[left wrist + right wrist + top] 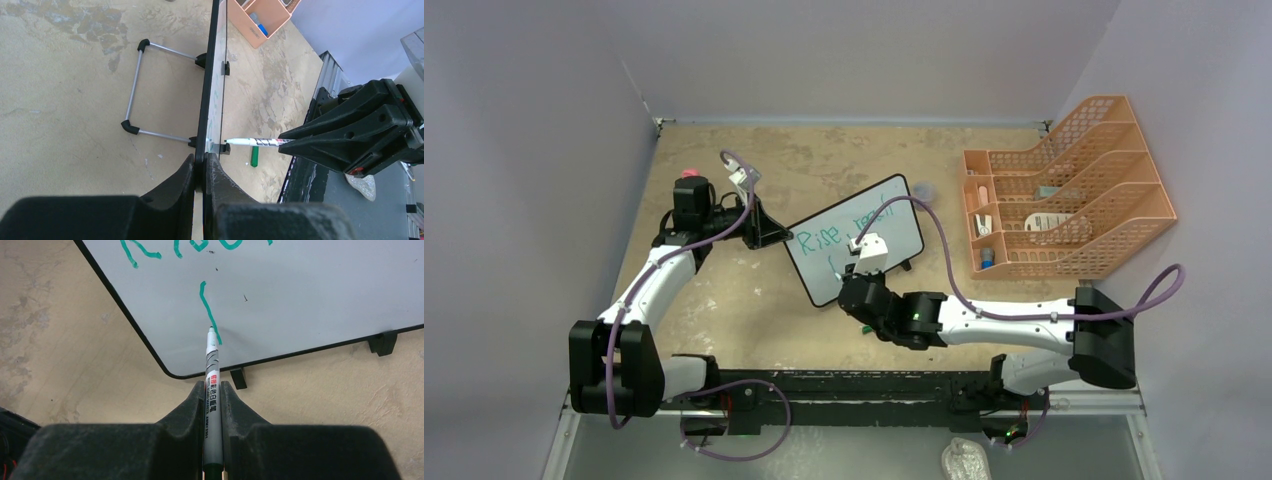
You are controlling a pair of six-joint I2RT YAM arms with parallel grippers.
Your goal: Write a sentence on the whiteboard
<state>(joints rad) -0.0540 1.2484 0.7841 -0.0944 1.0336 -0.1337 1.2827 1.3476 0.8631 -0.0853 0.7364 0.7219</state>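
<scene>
Mid-table: whiteboard (pixel 821 268) upright on its feet, long axis running near-left to far-right, face toward my bases | left gripper (pixel 200 165) clamped on its left edge | right gripper (pixel 214 390) clamped on marker (pixel 213 367), tip pointing away, on the face below the sentence (pixel 817 239)

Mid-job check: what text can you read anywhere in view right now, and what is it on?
"Rise," opens the green sentence on the whiteboard.
"re...": the second word on that line; the rest is too small and partly hidden.
Lone green stroke lower on the board: not a letter yet.
Marker barrel label: red block and fine print, too small to read.
</scene>
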